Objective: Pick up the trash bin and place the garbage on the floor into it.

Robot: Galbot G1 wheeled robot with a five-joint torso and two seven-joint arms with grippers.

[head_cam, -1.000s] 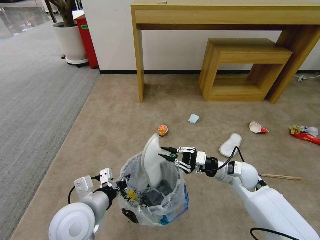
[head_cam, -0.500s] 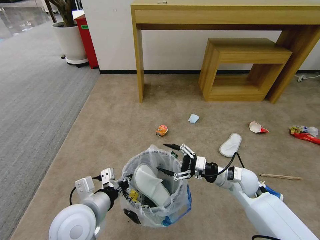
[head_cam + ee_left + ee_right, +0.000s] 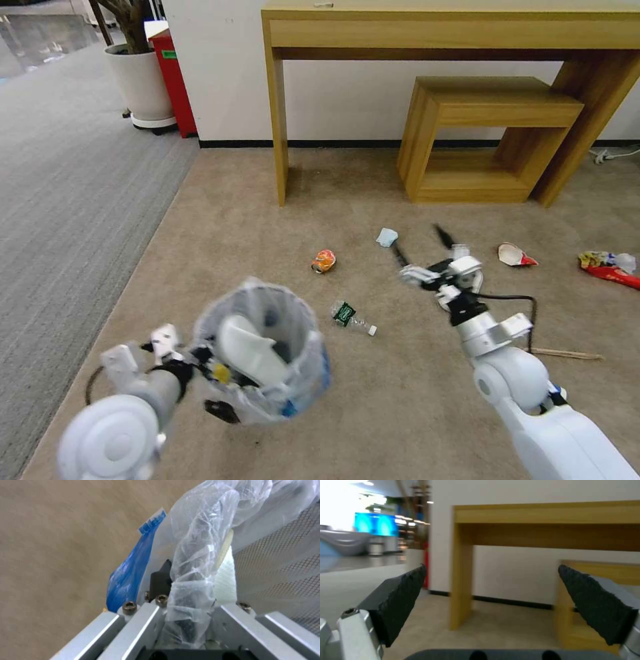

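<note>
Clamping blurred trash bin (image 3: 263, 360) rim, left gripper (image 3: 200, 357); right gripper (image 3: 421, 245) spread wide, empty.

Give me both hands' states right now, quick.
Left hand: shut on the trash bin, clamping its bagged rim, bin held off the carpet.
Right hand: open, empty, raised above the floor litter.

the trash bin (image 3: 267, 363) is a small round dark one with a crinkly clear bag, tipped a bit, one white slipper (image 3: 250, 350) inside; left on the tan floor (image 3: 233, 227): orange can (image 3: 324, 261), small bottle (image 3: 352, 317), light-blue mask (image 3: 387, 237), crushed red-white cup (image 3: 515, 255), red wrapper (image 3: 610, 268), wooden stick (image 3: 567, 353)
</note>
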